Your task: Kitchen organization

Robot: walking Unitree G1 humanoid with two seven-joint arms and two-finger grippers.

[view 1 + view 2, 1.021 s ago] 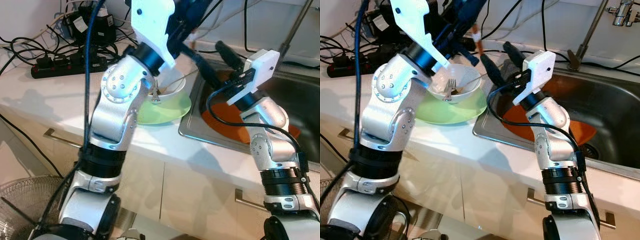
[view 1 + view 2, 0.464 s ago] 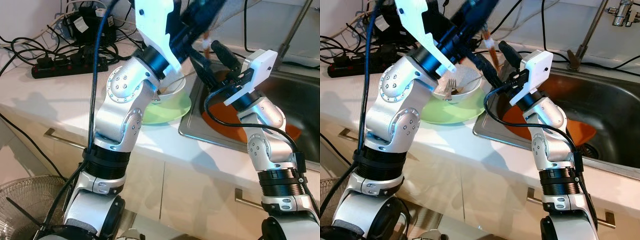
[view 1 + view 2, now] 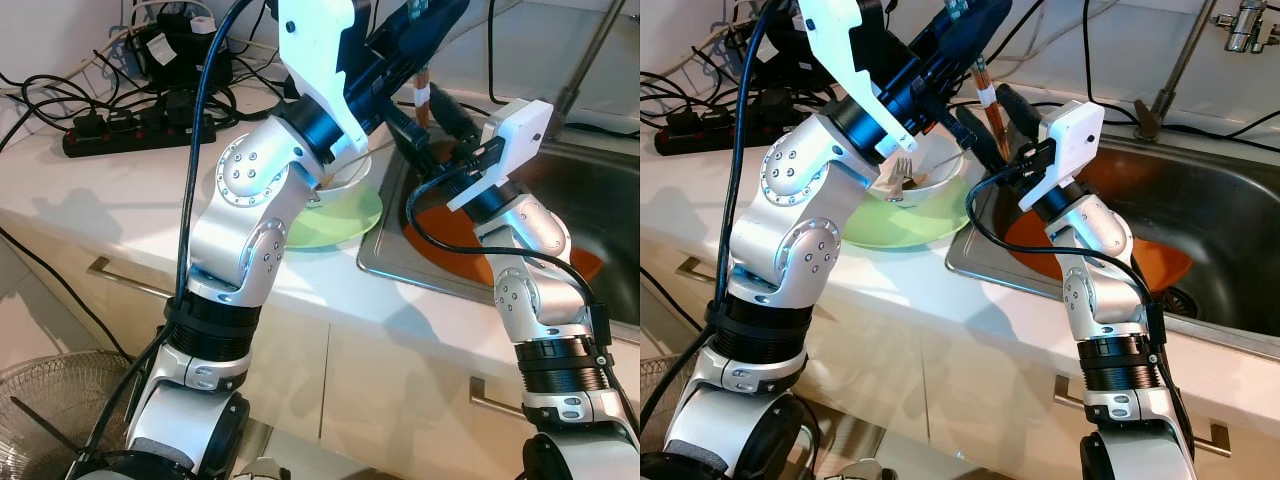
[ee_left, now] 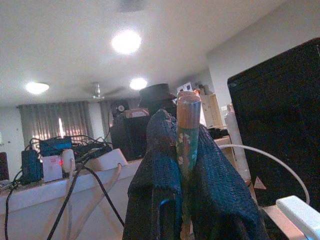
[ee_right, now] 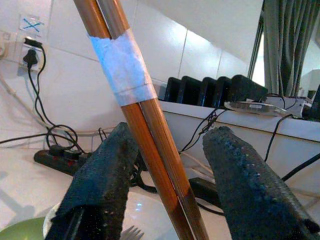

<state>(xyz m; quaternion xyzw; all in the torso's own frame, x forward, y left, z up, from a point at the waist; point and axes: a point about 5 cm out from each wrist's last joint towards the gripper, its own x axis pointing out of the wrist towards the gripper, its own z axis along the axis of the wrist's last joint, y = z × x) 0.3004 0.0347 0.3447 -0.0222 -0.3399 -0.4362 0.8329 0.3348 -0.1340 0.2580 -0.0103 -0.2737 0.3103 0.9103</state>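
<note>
White counter (image 3: 90, 190) runs along the wall, steel sink (image 3: 1230, 215) set into it on the robot's right, tap (image 3: 1240, 25) at the back. Orange-brown plate (image 3: 1160, 262) lies in the sink basin, partly hidden by the right arm. Tangle of black cables and a power strip (image 3: 135, 130) at the counter's far left. Light green plate (image 3: 345, 215) sits on the counter just beside the sink rim, white bowl (image 3: 930, 165) on top of it, a fork (image 3: 897, 176) resting inside the bowl.

Left gripper (image 3: 425, 25) is raised above the bowl and the sink edge, fingers pressed together on a pair of chopsticks (image 3: 992, 115); left wrist view shows the wooden sticks clamped tight between the two black fingers (image 4: 160, 150). The chopsticks are brown, bound with a white tape band (image 5: 125, 65), hanging tip-down in the air over the near-left corner of the sink, not touching bowl or plate.

Right gripper (image 3: 990, 120) reaches up from the sink side, fingers spread apart with the chopsticks' lower part between them; right wrist view shows the sticks crossing the gap close to one finger (image 5: 100, 185), contact can't be told
</note>
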